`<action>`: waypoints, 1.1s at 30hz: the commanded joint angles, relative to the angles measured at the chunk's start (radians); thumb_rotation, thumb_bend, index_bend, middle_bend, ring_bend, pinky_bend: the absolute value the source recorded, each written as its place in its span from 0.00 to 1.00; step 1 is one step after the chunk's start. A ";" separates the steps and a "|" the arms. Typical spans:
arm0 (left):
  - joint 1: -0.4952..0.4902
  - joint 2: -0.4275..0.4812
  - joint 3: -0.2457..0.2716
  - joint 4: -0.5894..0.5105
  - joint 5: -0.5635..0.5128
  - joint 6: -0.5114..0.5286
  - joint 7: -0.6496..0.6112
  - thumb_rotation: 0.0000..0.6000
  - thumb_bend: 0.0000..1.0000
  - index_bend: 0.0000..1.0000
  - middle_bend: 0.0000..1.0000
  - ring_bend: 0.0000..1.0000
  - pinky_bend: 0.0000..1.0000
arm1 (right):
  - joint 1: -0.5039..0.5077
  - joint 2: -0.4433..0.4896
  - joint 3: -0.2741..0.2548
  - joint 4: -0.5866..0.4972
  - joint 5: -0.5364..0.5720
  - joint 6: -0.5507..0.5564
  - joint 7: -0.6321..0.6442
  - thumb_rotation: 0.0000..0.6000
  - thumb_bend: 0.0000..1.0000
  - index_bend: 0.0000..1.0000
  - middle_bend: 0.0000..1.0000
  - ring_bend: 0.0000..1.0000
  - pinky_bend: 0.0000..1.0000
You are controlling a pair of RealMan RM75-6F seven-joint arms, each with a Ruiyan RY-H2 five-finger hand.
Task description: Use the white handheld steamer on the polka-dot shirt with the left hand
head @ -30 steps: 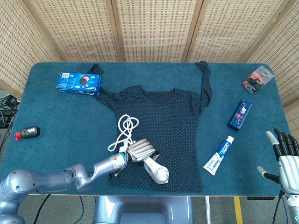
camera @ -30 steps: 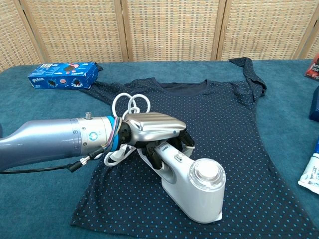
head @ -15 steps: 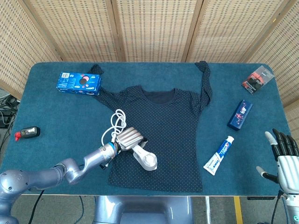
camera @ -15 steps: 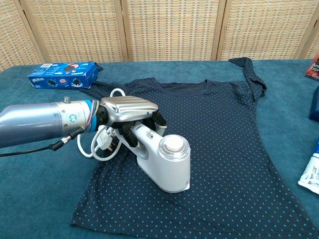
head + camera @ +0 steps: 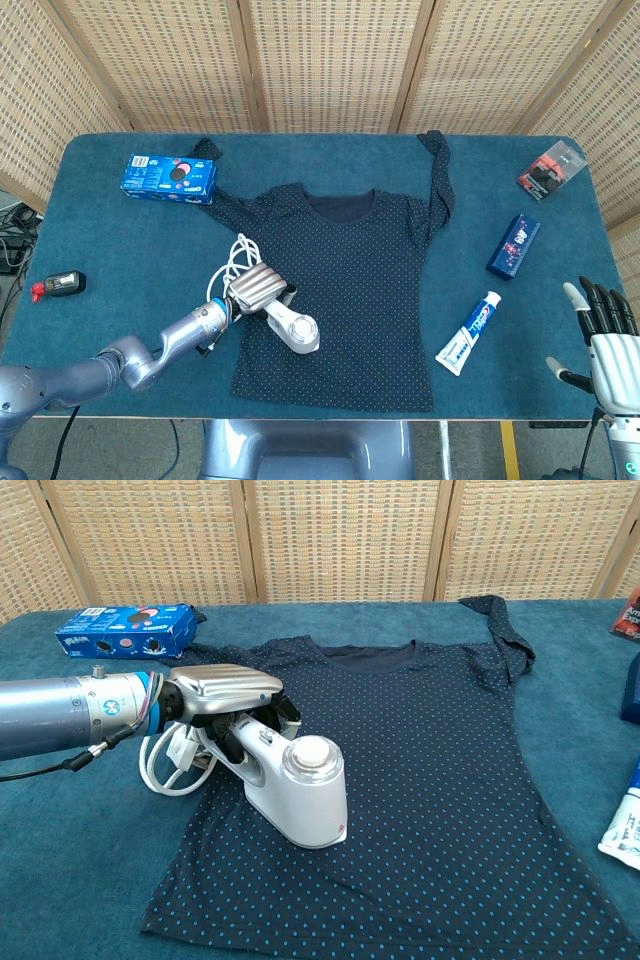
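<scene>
Head view: since the earlier frames the left hand (image 5: 259,287) and the white handheld steamer (image 5: 290,327) it grips have travelled toward 10 o'clock across the dark blue polka-dot shirt (image 5: 352,290), from the hem region to the shirt's left edge at mid-length; the coiled white power cord (image 5: 236,258) has shifted with them and now lies mostly off the fabric on the blue table cloth (image 5: 110,240). Steamer head sits at 4 o'clock from the hand, resting on the shirt. The right hand (image 5: 606,340) stays at the table's 4 o'clock corner, fingers spread, holding nothing, well apart from the white toothpaste tube (image 5: 470,331). Chest view: the left hand (image 5: 227,695) has its fingers wrapped around the steamer (image 5: 295,791) handle; the steamer body extends toward 4 o'clock from the hand, its base touching the shirt (image 5: 430,780). The cord (image 5: 170,770) loops at 8 o'clock from the hand. The right hand does not appear here.
</scene>
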 commanded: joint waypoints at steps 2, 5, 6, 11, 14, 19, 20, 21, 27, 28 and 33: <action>0.001 0.006 0.011 -0.036 0.024 0.013 -0.022 1.00 0.67 0.94 0.76 0.72 0.80 | -0.001 0.000 0.000 0.000 0.000 0.002 0.000 1.00 0.00 0.00 0.00 0.00 0.00; -0.002 0.013 0.018 -0.066 0.041 0.018 -0.036 1.00 0.67 0.94 0.76 0.72 0.80 | -0.001 0.001 0.001 0.000 0.001 0.002 0.000 1.00 0.00 0.00 0.00 0.00 0.00; -0.003 0.016 0.022 -0.078 0.048 0.020 -0.039 1.00 0.67 0.94 0.76 0.72 0.80 | -0.001 0.001 0.001 0.000 0.001 0.001 0.001 1.00 0.00 0.00 0.00 0.00 0.00; -0.010 0.022 0.040 -0.124 0.077 0.019 -0.040 1.00 0.67 0.94 0.76 0.72 0.80 | 0.000 0.002 0.001 0.000 0.002 0.001 0.004 1.00 0.00 0.00 0.00 0.00 0.00; -0.013 0.022 0.049 -0.152 0.091 0.019 -0.044 1.00 0.67 0.94 0.76 0.72 0.80 | -0.001 0.003 0.000 0.000 0.001 0.001 0.004 1.00 0.00 0.00 0.00 0.00 0.00; -0.015 0.027 0.063 -0.186 0.118 0.031 -0.045 1.00 0.67 0.94 0.76 0.72 0.80 | -0.001 0.003 0.000 0.000 0.001 0.001 0.004 1.00 0.00 0.00 0.00 0.00 0.00; -0.015 0.028 0.064 -0.189 0.119 0.032 -0.045 1.00 0.67 0.94 0.76 0.72 0.80 | -0.001 0.003 0.000 0.000 0.001 0.001 0.004 1.00 0.00 0.00 0.00 0.00 0.00; -0.015 0.029 0.065 -0.191 0.121 0.033 -0.043 1.00 0.67 0.94 0.76 0.72 0.80 | 0.000 0.003 0.000 0.000 0.000 0.000 0.004 1.00 0.00 0.00 0.00 0.00 0.00; -0.008 0.037 0.072 -0.176 0.117 0.030 -0.024 1.00 0.67 0.94 0.76 0.72 0.80 | -0.001 0.004 -0.001 -0.001 -0.002 0.002 0.005 1.00 0.00 0.00 0.00 0.00 0.00; -0.007 0.038 0.073 -0.172 0.116 0.030 -0.021 1.00 0.67 0.94 0.76 0.72 0.80 | -0.002 0.004 -0.001 -0.001 -0.003 0.003 0.006 1.00 0.00 0.00 0.00 0.00 0.00; 0.006 0.045 0.071 -0.143 0.107 0.043 -0.005 1.00 0.67 0.94 0.76 0.72 0.80 | -0.002 0.004 -0.002 -0.002 -0.005 0.004 0.006 1.00 0.00 0.00 0.00 0.00 0.00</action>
